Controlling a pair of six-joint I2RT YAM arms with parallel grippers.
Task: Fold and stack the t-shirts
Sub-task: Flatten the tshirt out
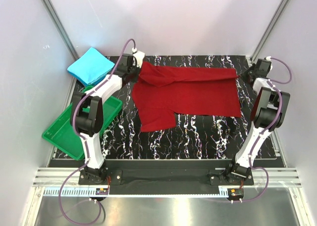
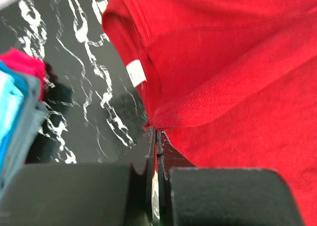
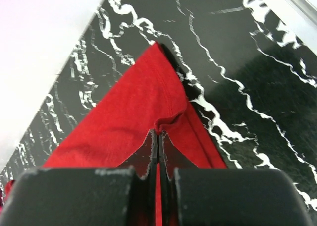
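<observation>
Green tray (image 1: pixel 62 131) lies beside the mat (image 1: pixel 198 137), blue t-shirt (image 1: pixel 90 66) folded beyond it.

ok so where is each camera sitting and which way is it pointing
top external: above and behind the bases, looking down on the table, red t-shirt, folded blue t-shirt and green tray; left arm and right arm show whole.
left wrist: at the shirt's far left end, looking along its shut jaws, which pinch red cloth near the white label.
right wrist: at the shirt's far right corner, looking along its shut jaws pinching that corner.
shared: all three see the red t-shirt and the table.
</observation>
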